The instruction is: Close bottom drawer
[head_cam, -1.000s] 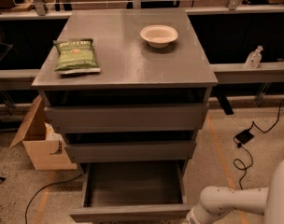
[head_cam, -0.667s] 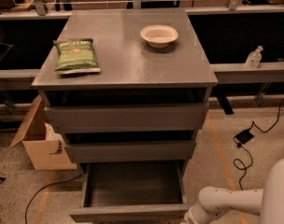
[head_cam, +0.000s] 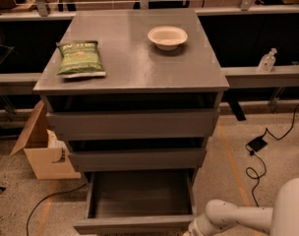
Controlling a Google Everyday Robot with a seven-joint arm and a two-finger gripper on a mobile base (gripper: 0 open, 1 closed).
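**A:** Where did the gripper point(head_cam: 193, 230) sit?

**B:** Right down at the lower edge of the view, on the end of the white arm point(head_cam: 240, 214) that lay across the lower right corner. The edge cut off most of it, so whether it was open or closed I could not tell.

**A:** And the bottom drawer point(head_cam: 130, 224)?

**B:** Just left of the gripper, and pulled well out of the cabinet. Its slim front panel ran along the lower edge, partly cut off. The gripper was at the panel's right end. Touching or just apart? I could not tell.

**A:** What was beyond the gripper?

**B:** The middle drawer point(head_cam: 137, 159) stood a little way out, and the top drawer point(head_cam: 132, 123) above it stood out too, each with a dark gap over it. Farther off on the counter point(head_cam: 134, 65), a green chip bag point(head_cam: 79, 59) lay beyond and to the left. A white bowl point(head_cam: 167, 37) stood near the back, almost straight ahead of the gripper. The bag's print was too blurred to read.

**A:** And the floor?

**B:** A cardboard box point(head_cam: 41, 154) stood well to the gripper's left, against the cabinet's side. Its flap was open and its contents were hard to make out. Beyond the gripper to the right, a black cable with a small adapter point(head_cam: 257, 144) lay on the floor. Farther back still, a clear bottle point(head_cam: 267, 60) stood on a ledge.
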